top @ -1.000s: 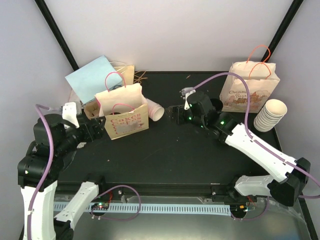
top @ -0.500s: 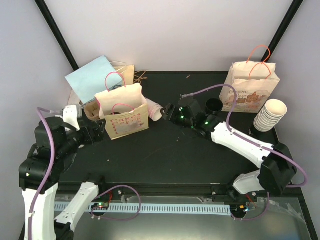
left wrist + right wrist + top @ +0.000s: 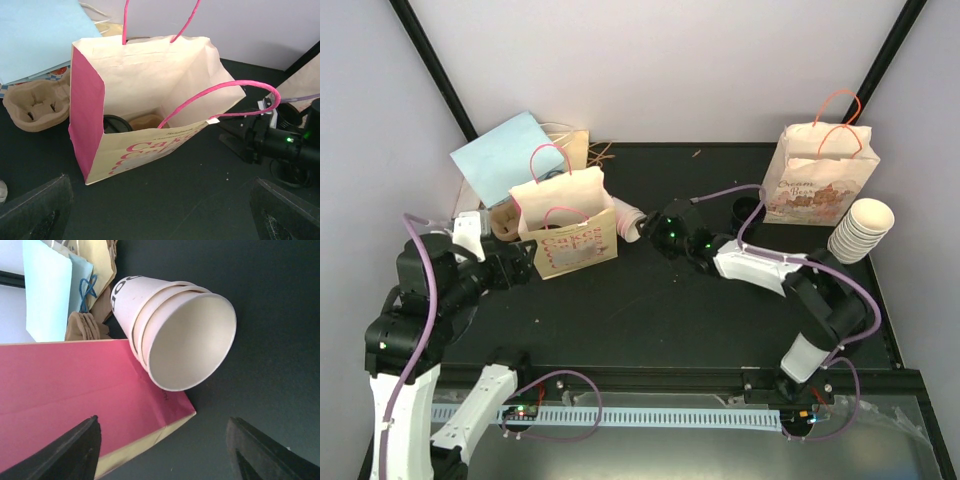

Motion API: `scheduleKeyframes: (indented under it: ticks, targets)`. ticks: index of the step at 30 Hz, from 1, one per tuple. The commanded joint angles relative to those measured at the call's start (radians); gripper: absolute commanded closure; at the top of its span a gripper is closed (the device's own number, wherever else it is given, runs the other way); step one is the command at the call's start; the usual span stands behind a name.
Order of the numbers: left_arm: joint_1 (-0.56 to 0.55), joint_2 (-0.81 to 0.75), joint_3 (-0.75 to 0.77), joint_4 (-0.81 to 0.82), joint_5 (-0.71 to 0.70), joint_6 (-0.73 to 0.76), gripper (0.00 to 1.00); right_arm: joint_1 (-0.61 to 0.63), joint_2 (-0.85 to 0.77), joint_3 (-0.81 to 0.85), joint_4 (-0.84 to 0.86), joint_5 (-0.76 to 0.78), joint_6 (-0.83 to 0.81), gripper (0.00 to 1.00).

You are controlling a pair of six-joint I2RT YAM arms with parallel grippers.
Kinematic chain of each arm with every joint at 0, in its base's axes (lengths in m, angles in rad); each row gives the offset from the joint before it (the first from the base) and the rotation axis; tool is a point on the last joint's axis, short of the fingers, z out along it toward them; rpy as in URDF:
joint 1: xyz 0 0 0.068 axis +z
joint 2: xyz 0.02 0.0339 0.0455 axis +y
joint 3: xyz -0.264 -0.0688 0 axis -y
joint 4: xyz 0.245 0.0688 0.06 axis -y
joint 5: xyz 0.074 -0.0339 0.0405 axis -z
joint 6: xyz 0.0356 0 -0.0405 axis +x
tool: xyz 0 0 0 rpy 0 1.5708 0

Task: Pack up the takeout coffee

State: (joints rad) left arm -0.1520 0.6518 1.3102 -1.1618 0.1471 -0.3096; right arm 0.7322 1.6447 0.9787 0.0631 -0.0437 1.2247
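Note:
An open cream paper bag with pink sides and handles stands at the left. In the left wrist view the bag shows a black lid and a brown item at its bottom. Three nested white paper cups lie on their side against the bag's right side. The right wrist view looks into the cups' mouth, beside the bag's pink side. My right gripper is open just short of the cups, with nothing between its fingers. My left gripper is open in front of the bag.
A second printed bag stands at the back right, with a tall stack of cups beside it and a black lid in front. A brown cup carrier and a light blue bag sit behind the left bag.
My right arm has reached leftward across the table until its gripper is close to the lying cups, its jaws narrowing somewhat. The left arm shifted slightly.

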Motion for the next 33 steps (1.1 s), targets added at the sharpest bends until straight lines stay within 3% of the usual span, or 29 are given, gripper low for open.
scheduleKeyframes:
  ticks: [1,14,26,33]
  targets:
    - [-0.001,-0.024,-0.022,0.034,-0.012,0.02,0.01,-0.017,0.077,0.007,0.182,-0.038,0.065,0.32]
    - [-0.001,-0.044,-0.062,0.045,-0.022,0.016,0.01,-0.045,0.273,0.044,0.431,-0.078,0.077,0.35]
    - [-0.001,-0.034,-0.063,0.056,-0.015,0.02,0.01,-0.048,0.427,0.214,0.449,-0.13,0.059,0.36]
    - [-0.001,-0.029,-0.062,0.054,-0.014,0.023,0.01,-0.047,0.463,0.248,0.452,-0.12,0.059,0.61]
